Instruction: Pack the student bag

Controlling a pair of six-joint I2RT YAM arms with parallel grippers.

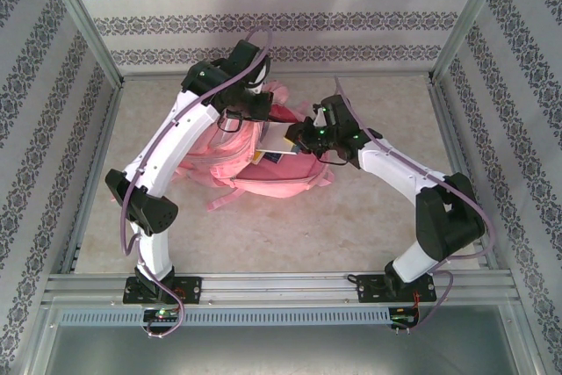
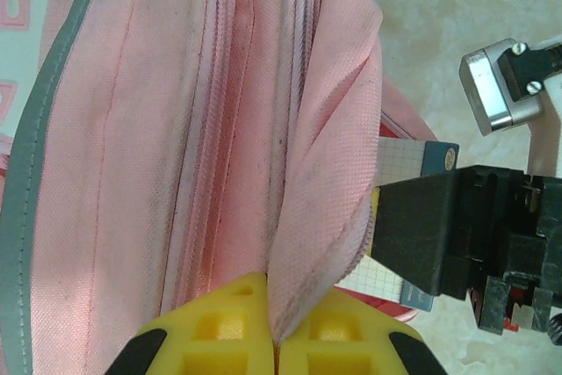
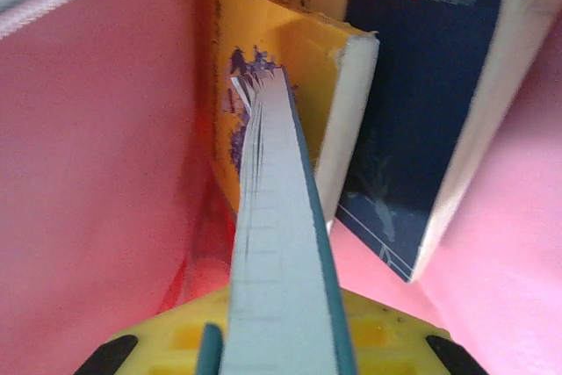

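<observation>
Pinching student bag (image 2: 158, 129) flap in left end effector (image 2: 277, 340); clamping teal-edged notebook (image 3: 277, 243), cover partly in view, in right end effector (image 3: 281, 349).

The top camera sits high behind the arm bases (image 1: 162, 287), looking down over the whole table (image 1: 290, 234) from afar. The left wrist camera looks past the left gripper (image 2: 274, 331), close against the outside of the bag (image 2: 158, 155); the right wrist camera looks past the right gripper (image 3: 281, 344) along a notebook (image 3: 281, 217) into the bag. All three share the bag.
</observation>
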